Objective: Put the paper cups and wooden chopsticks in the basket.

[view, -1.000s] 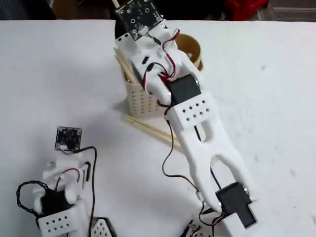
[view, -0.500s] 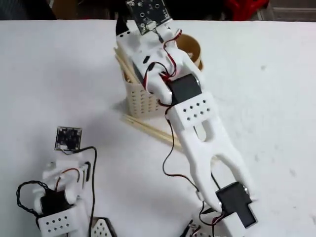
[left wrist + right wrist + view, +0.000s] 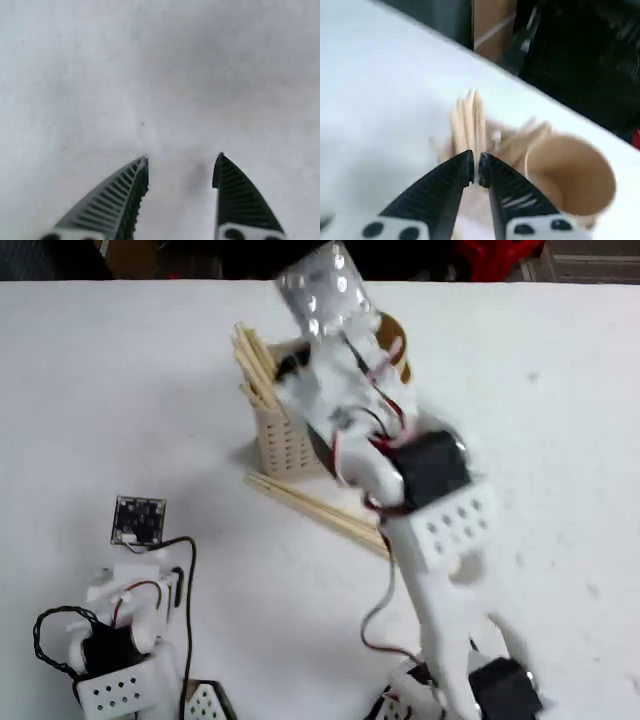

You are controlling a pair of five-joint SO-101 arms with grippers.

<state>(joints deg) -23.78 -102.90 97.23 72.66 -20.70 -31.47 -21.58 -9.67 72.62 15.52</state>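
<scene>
On the worktop (image 3: 120,390), just beside the basket (image 3: 285,445), a loose pair of chopsticks (image 3: 320,510) is lying flat, while upright sticks (image 3: 255,365) are standing in the basket. The right end effector (image 3: 476,170) is hovering over the basket, tips pressed almost together, apparently on nothing. The left end effector (image 3: 181,170) is sitting spread over bare worktop. The cup (image 3: 570,170) is leaning at the basket; in it or beside it, I cannot tell. Judgement: the chopsticks are looking light, stiff, slick and prone to rolling, so pinching both mid-length is looking best.

White table (image 3: 100,360): basket (image 3: 285,445), loose chopsticks (image 3: 320,508)
</scene>
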